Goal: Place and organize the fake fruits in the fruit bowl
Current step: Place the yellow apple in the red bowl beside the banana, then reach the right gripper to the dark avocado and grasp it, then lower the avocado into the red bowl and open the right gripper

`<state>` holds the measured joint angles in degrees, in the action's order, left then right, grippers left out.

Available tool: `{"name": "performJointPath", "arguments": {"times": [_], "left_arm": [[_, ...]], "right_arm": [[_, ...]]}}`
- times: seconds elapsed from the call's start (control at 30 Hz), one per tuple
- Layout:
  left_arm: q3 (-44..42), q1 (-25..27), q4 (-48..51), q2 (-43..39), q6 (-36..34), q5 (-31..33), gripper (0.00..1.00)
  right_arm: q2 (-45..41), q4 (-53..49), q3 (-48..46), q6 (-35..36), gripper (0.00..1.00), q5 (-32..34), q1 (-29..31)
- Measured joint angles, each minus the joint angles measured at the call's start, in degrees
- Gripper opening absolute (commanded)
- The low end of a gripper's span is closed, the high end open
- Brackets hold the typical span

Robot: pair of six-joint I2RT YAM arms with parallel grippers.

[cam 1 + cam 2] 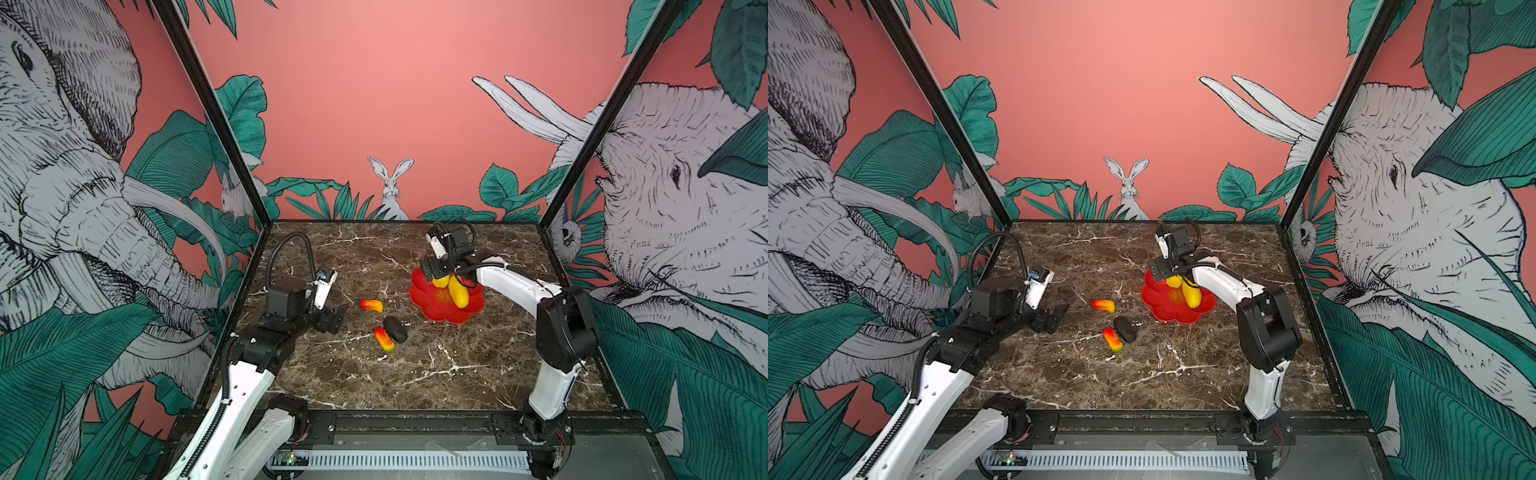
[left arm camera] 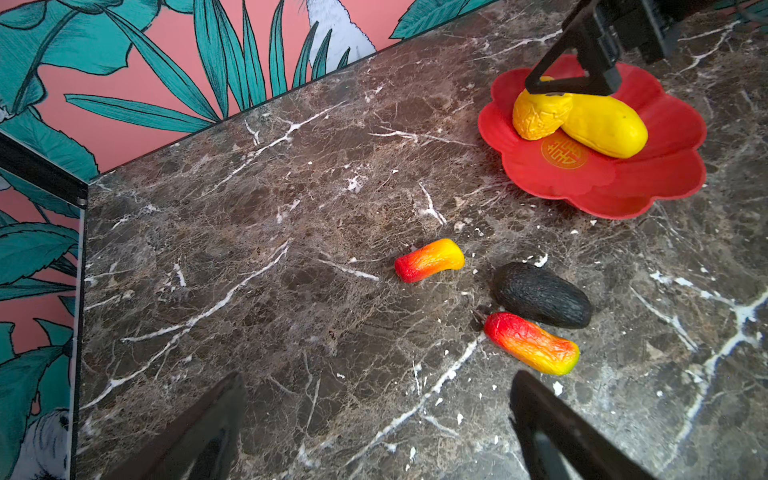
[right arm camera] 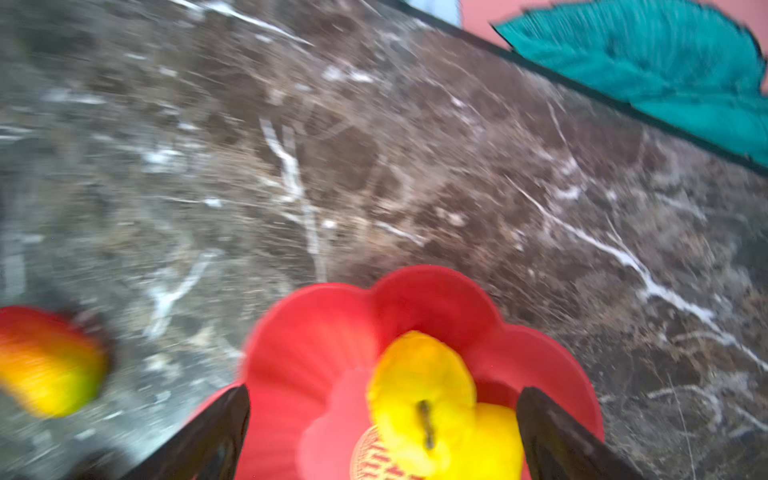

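Counting back from the front edge of the brown, white-veined marble tabletop [image 1: 374, 382], five fruits show in all: three on the stone and two in the bowl. Nearest lies a wrinkled elongated fruit [image 1: 384, 339], shading from red through orange and yellow to a green tip. Just beside it, apparently touching, sits one blackish oval fruit [image 1: 395, 329] with a rough matte skin. A little farther back, apart from both, lies the second elongated fruit [image 1: 371, 306], red fading to yellow and slightly curved.

Left of these three, the left gripper [image 1: 336, 318] hangs over the stone. In the left wrist view its black fingers [image 2: 557, 428] are spread wide with nothing between them.

Farther back and to the right stands the one fruit bowl [image 1: 446, 316], a shallow glossy red dish with a scalloped petal rim and a round gold mark [image 2: 564, 153] at its centre. In it rest a long smooth yellow fruit [image 1: 458, 293] and, touching its far end, a bumpy round yellow fruit [image 1: 440, 281] with a small dark stem.

Over the bowl's far side the right gripper [image 1: 438, 276] is released. One finger stands on each side of the bumpy fruit with a gap on both sides, so it grips nothing.
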<state>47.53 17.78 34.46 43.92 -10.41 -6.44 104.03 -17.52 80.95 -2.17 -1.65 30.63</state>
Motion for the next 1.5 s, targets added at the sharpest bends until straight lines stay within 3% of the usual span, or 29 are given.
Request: {"name": "performJointPath", "arguments": {"times": [0.4, 0.5, 0.93, 1.5], "left_arm": [[0.00, -0.26, 0.00, 0.28, -0.02, 0.00, 1.00], [0.00, -0.26, 0.00, 0.33, -0.02, 0.00, 1.00], [0.00, -0.31, 0.00, 0.59, -0.02, 0.02, 1.00], [0.00, -0.31, 0.00, 0.59, -0.04, 0.04, 1.00]], "right_arm": [[-0.85, -4.00, -0.37, 2.21, 0.98, -5.05, 16.65], [0.74, -4.44, -1.55, 2.14, 0.90, -5.11, 18.45], [5.55, -3.17, -5.38, -1.46, 0.69, -7.61, 18.88], [8.22, -2.95, -6.86, -3.50, 0.50, -10.47, 18.97]]}}
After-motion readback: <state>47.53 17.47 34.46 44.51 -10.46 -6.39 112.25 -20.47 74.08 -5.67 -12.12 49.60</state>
